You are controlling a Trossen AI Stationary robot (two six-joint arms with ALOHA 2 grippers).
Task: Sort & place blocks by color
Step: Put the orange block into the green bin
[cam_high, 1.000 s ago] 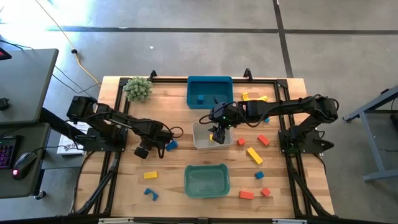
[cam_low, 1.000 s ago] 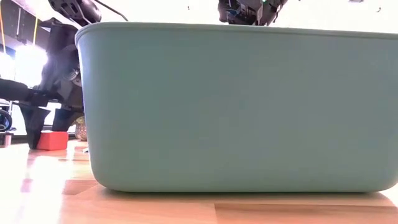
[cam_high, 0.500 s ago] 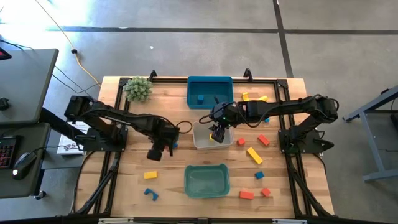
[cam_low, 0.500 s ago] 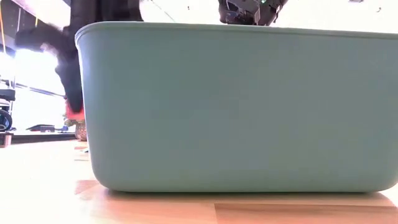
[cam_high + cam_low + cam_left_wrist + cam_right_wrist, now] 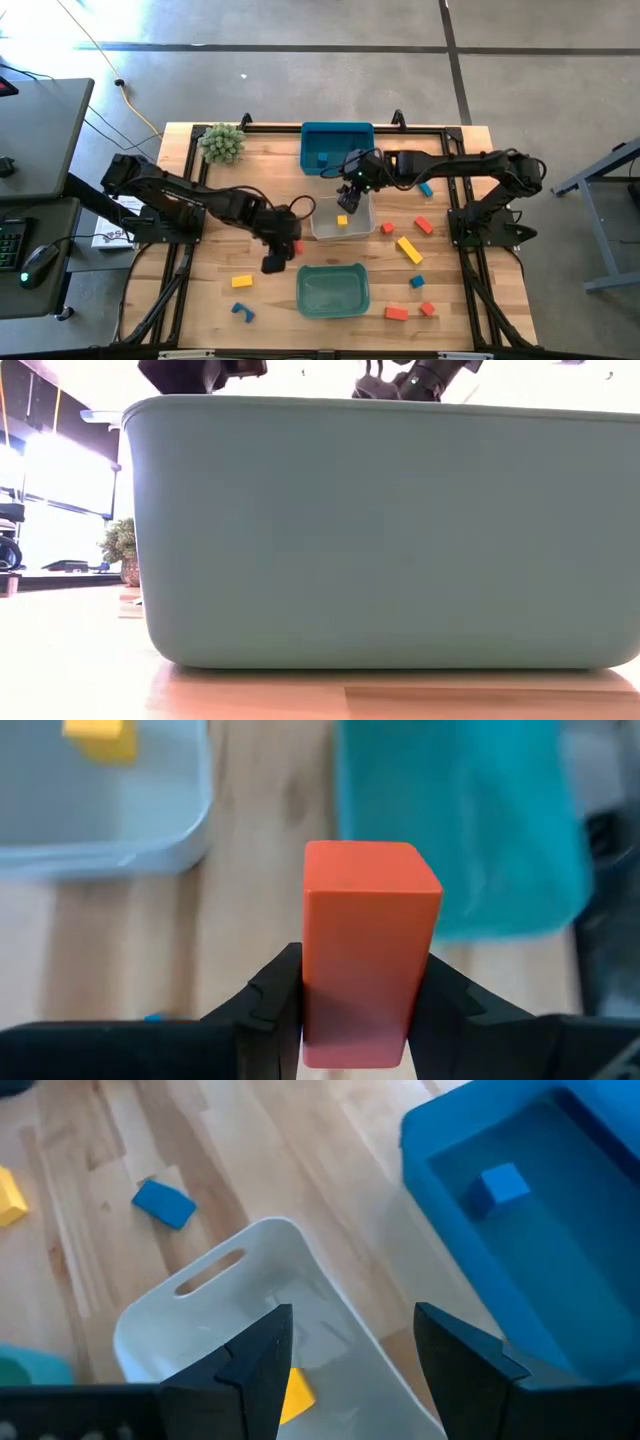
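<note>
My left gripper (image 5: 284, 250) hangs over the table between the white bin (image 5: 318, 228) and the green bin (image 5: 332, 291), shut on a red block (image 5: 368, 940). My right gripper (image 5: 355, 1370) is open above the white bin's far side (image 5: 205, 1315), touching nothing. A yellow block (image 5: 342, 220) lies on the white bin's floor. The blue bin (image 5: 337, 147) holds a blue block (image 5: 500, 1185). More red, yellow and blue blocks lie loose on the wood, mostly on the right. My left gripper pinches the red block between its two fingers (image 5: 275, 1010), one on each long side near one end. The fingers come from above, pointing down. The block is lifted clear, its free end (image 5: 372, 870) sticking out sideways and up.
Loose blocks: yellow (image 5: 242, 282) and blue (image 5: 242, 312) near left; yellow bar (image 5: 408, 249), reds (image 5: 424, 225) (image 5: 397, 313) and blue (image 5: 417, 283) on the right. A green plant ball (image 5: 222, 143) sits at the far left corner. In the low view the green bin (image 5: 380, 530) blocks almost everything.
My left gripper has lifted the red block off the table and carried it toward the right and near edges, up to the green bin. My right gripper has drawn back toward the far edge, and the yellow block now lies apart from it in the white bin.
</note>
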